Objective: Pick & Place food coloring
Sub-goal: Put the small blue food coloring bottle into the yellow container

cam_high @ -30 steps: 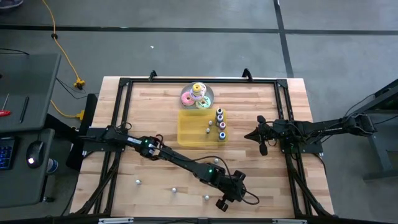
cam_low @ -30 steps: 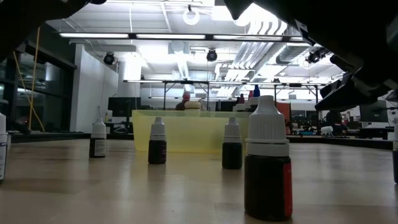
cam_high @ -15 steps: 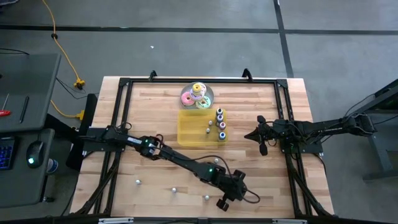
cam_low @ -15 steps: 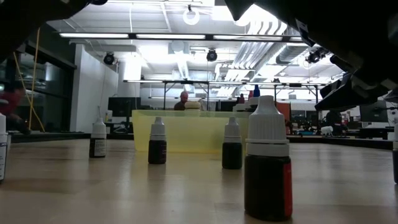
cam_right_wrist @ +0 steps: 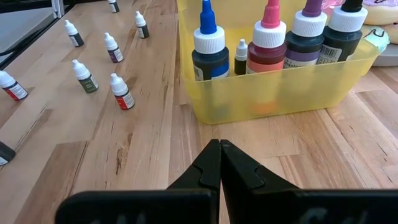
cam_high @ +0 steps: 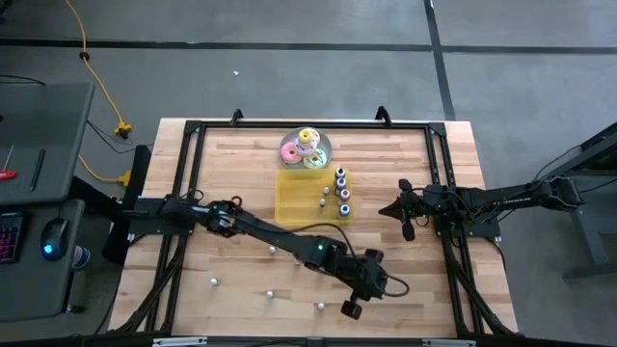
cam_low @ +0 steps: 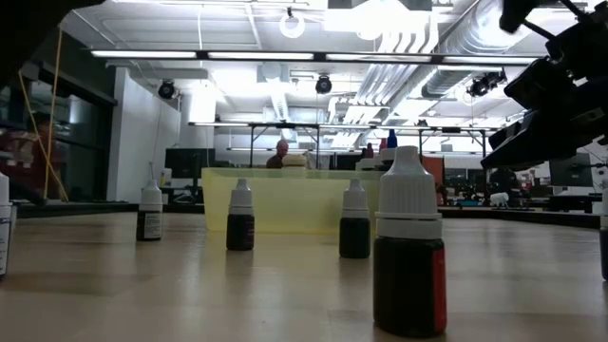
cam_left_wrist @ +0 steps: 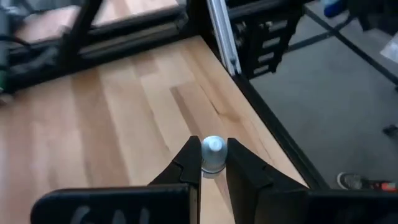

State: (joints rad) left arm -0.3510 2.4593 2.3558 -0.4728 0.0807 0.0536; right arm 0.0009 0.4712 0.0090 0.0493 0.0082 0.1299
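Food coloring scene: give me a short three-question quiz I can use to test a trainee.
1. True or false: the left gripper is shut on a small bottle near the table's edge.
2. How many tall bottles stand in the yellow tray? A) two B) four C) six
3. Fill in: the right gripper, pointing at the tray, is ___ and holds nothing.

Key: 1 true; 2 B; 3 shut.
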